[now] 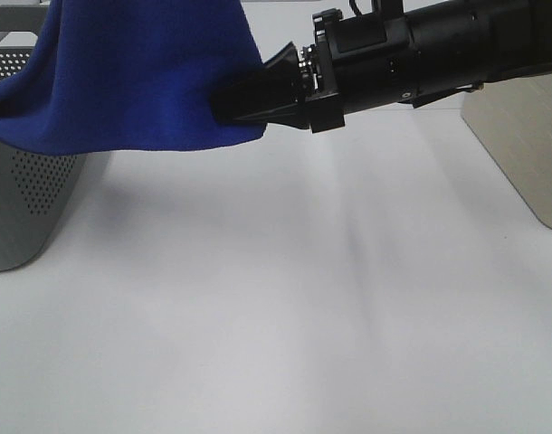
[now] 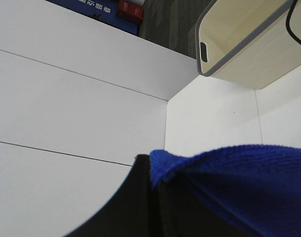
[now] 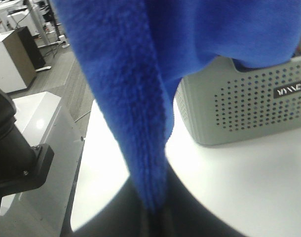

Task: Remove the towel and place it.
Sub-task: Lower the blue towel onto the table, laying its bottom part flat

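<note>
In the high outside view, the blue towel (image 1: 131,72) hangs at upper left. Its far part is held up by the left claw, in front of a grey perforated basket (image 1: 23,181), and its near edge hangs above the white table (image 1: 285,298). The right claw (image 1: 233,101), reaching across from the right, is closed on that edge. A beige bin (image 1: 520,145) stands at the right margin, well apart from the towel. In the left wrist view, the towel (image 2: 239,187) lies against the left claw (image 2: 158,207) and covers all but one black finger (image 2: 126,207), and this claw is closed. Beyond the table's edge, books (image 2: 106,7) with blue and red spines carry white characters too small to read. The bin (image 2: 239,44) shows a grey rim and a slot handle. In the right wrist view, a fold of the towel (image 3: 140,74) runs down into the right claw (image 3: 153,219), whose jaws pinch it. The basket (image 3: 239,108) behind bears a small black label (image 3: 291,90) with white lettering, too blurred to read.
</note>
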